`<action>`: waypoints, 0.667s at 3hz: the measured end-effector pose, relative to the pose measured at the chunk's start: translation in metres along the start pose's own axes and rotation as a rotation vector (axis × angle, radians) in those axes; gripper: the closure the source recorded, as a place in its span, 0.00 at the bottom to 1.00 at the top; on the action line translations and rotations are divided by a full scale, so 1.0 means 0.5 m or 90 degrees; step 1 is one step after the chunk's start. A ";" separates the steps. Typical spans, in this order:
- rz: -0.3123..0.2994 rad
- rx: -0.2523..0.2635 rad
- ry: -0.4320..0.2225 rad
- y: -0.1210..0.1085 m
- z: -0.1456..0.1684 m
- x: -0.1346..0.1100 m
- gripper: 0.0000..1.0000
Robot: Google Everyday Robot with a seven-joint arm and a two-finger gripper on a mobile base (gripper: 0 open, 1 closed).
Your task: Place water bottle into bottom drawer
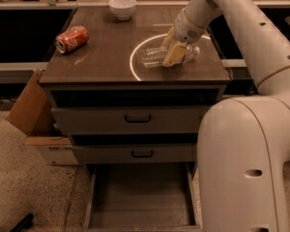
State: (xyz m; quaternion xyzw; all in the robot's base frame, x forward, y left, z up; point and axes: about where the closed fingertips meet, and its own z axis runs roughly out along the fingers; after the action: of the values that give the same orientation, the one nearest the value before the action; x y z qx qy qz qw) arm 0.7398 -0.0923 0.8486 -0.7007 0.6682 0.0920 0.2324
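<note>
A brown cardboard box (23, 111) leans at the cabinet's left, its lower part resting on the floor. On the dark brown surface (101, 62) lie an orange-red soda can (71, 38) on its side and, further back, a small white bowl (122, 7). The small clear crinkled plastic water bottle (152, 57) lies on its side inside a bright ring of light, partly hidden by the beige end effector (176, 57) pressed over it; I cannot tell whether that is open or closed. Below, the grey metal bottom drawer (140, 197) stands pulled out, its front edge cut off.
</note>
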 end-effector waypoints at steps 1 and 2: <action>0.001 0.000 -0.005 0.003 -0.001 0.000 0.87; -0.013 0.015 -0.006 0.023 -0.040 0.000 1.00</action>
State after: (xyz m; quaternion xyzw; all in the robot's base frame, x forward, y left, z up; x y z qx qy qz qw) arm 0.7250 -0.1013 0.8638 -0.7045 0.6609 0.0848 0.2445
